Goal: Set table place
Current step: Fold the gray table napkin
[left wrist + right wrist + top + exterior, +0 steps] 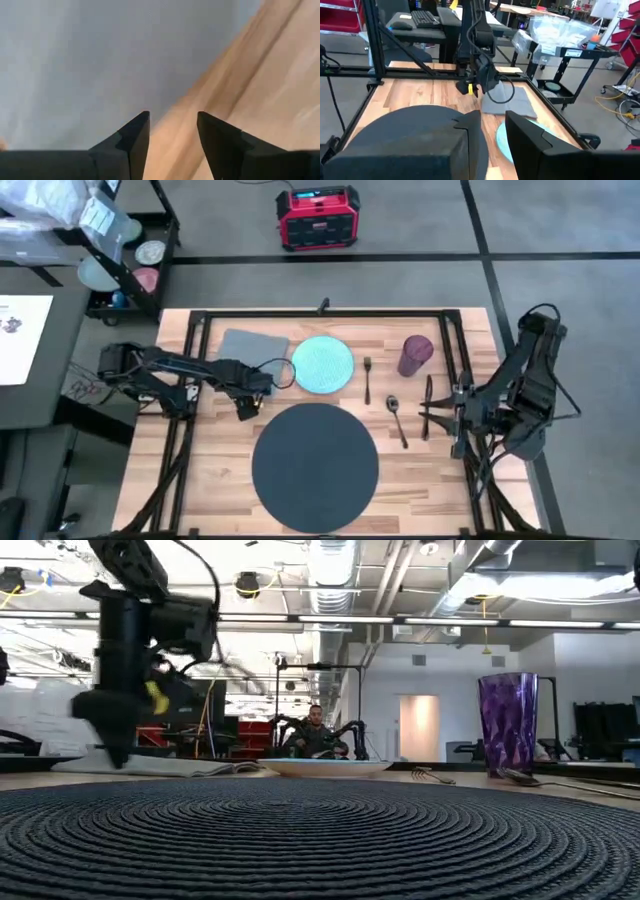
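From above, the light wooden worktop [215,480] carries a large dark grey round mat [315,466] at lower centre of the frame, with a teal round plate [323,364] just above it and a grey square napkin [253,350] touching the plate's left side. Right of the plate lie a fork [368,379], long axis running up and down the frame, and a spoon [397,420], tilted with its bowl toward upper left. A purple cup [415,354] stands upright at upper right of them.

The left pincer [247,406] hangs at the napkin's lower edge, left of centre. Only its wrist camera shows its fingers [134,137] standing apart, straddling the napkin's edge [100,60] where grey cloth meets bare wood. The right pincer [432,418] waits at the right side of the frame, beside the spoon; its own camera shows its blocky fingers [470,140] parted, looking across the mat [405,125] toward the left arm [480,70] over the napkin [507,102].

The table-height camera alone shows the mat's woven rings [300,840], the plate [325,767] as a thin rim, the cup [507,724] tall at right, and a seated person [315,735] in the room behind.
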Controlling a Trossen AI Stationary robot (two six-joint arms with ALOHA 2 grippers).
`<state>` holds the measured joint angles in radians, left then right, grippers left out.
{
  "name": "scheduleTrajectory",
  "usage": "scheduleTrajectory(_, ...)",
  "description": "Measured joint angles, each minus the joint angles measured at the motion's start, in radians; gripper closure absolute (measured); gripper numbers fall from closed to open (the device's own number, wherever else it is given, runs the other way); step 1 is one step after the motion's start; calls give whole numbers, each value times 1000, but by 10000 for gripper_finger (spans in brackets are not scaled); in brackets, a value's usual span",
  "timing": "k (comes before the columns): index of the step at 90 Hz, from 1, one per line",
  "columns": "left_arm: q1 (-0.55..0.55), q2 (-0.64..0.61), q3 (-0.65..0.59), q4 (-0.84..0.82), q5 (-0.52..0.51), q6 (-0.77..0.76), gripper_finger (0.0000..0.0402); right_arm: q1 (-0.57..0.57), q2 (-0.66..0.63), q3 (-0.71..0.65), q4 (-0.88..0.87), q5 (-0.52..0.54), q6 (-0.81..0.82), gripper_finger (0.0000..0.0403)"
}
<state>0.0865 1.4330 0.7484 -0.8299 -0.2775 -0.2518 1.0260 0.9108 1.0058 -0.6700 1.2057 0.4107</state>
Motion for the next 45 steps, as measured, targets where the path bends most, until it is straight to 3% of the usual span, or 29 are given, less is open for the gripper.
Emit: scheduleTrajectory(45,32,7,-16,25,6,205,253,0,0,0,-4,-8,34,326)
